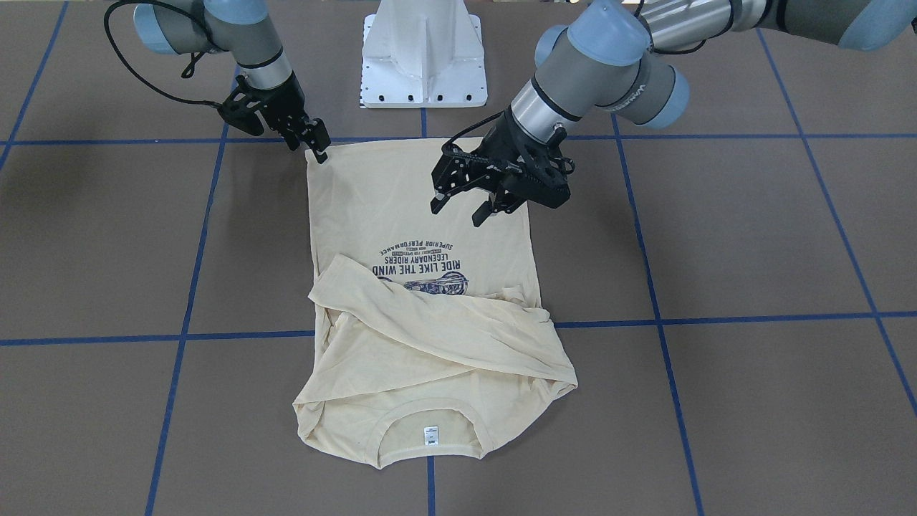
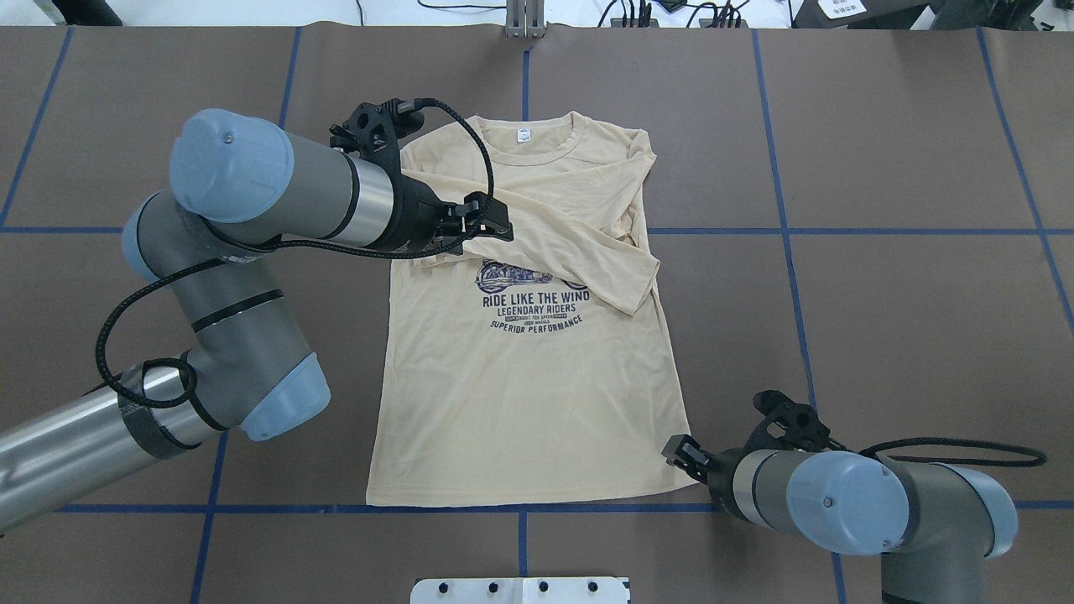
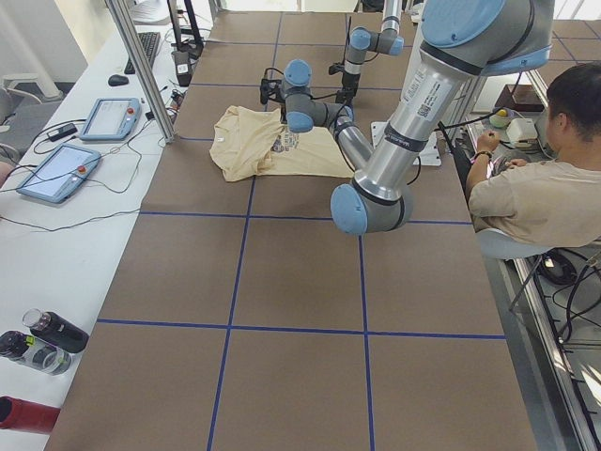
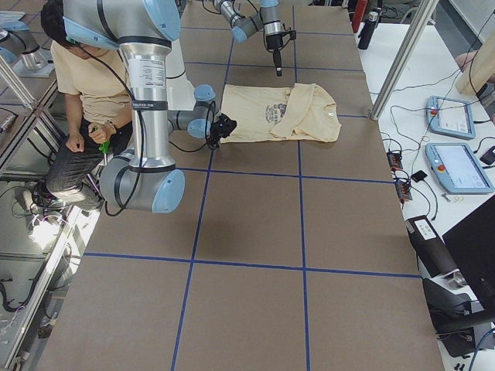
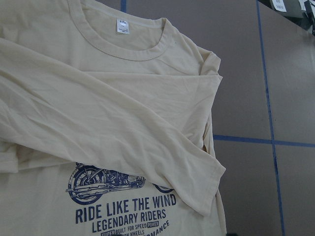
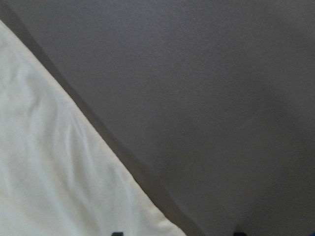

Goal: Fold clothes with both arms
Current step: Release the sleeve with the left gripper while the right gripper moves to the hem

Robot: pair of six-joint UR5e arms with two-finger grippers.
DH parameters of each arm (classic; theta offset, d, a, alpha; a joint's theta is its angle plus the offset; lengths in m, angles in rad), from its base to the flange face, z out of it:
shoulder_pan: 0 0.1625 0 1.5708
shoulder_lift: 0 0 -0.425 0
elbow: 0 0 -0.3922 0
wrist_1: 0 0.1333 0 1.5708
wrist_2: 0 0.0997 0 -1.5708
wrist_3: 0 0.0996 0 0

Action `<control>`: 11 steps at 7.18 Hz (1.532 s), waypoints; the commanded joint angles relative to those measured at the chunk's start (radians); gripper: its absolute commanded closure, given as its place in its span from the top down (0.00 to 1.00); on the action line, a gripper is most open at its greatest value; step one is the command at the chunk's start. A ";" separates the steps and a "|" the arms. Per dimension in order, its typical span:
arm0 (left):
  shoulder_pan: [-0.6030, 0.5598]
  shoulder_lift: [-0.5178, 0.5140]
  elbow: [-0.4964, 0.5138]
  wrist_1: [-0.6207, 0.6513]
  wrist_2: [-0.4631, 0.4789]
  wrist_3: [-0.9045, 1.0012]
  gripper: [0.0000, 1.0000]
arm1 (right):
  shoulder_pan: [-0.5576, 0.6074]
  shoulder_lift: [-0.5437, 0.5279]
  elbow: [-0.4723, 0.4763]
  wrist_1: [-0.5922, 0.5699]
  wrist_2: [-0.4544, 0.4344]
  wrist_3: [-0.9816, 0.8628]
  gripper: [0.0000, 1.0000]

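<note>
The cream-yellow shirt (image 1: pixel 401 208) (image 2: pixel 520 394) lies flat, print side up. Its collar (image 2: pixel 527 144) is on the far side from the robot, and both long sleeves are folded across the chest (image 5: pixel 123 113). My left gripper (image 1: pixel 460 208) (image 2: pixel 491 220) hovers open over the shirt's body beside the print and holds nothing. My right gripper (image 1: pixel 317 145) (image 2: pixel 678 451) is low at the hem corner nearest the robot. Its wrist view shows the hem edge (image 6: pixel 54 172) close up, with two fingertips apart at the bottom, so it looks open.
The white pedestal base (image 1: pixel 423 64) (image 2: pixel 520 591) stands just behind the hem. Blue tape lines (image 2: pixel 780 226) cross the brown table. A seated person (image 3: pixel 535 188) is beside the robot. Control tablets (image 3: pixel 56 169) and bottles (image 3: pixel 47 334) lie along the side bench, next to a metal post (image 3: pixel 141 66).
</note>
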 commanded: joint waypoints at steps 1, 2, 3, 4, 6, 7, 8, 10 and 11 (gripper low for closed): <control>0.001 0.000 0.001 0.000 0.001 0.000 0.77 | -0.001 0.001 0.002 0.000 -0.002 0.029 0.39; 0.000 0.000 0.001 0.000 0.001 0.000 0.77 | -0.004 0.001 0.002 0.000 -0.003 0.029 0.39; 0.000 0.000 0.001 0.000 0.001 0.000 0.77 | -0.005 0.001 0.002 0.000 -0.003 0.029 0.41; 0.000 0.000 0.001 0.000 0.001 -0.005 0.77 | -0.007 0.001 0.003 0.000 -0.003 0.029 0.42; 0.000 0.000 0.001 0.000 0.001 -0.006 0.77 | -0.007 0.001 0.011 0.000 -0.002 0.029 0.42; 0.001 0.000 0.002 0.000 0.001 -0.005 0.77 | -0.007 0.001 0.011 0.000 -0.002 0.029 0.41; 0.002 0.000 0.002 0.000 0.001 -0.006 0.77 | -0.007 0.001 0.012 0.000 -0.002 0.029 0.37; 0.003 0.000 0.002 0.000 0.001 -0.006 0.77 | -0.004 0.001 0.014 0.000 -0.002 0.031 0.00; 0.003 0.000 0.002 0.000 0.001 -0.006 0.77 | -0.002 -0.005 0.025 0.000 -0.002 0.029 0.00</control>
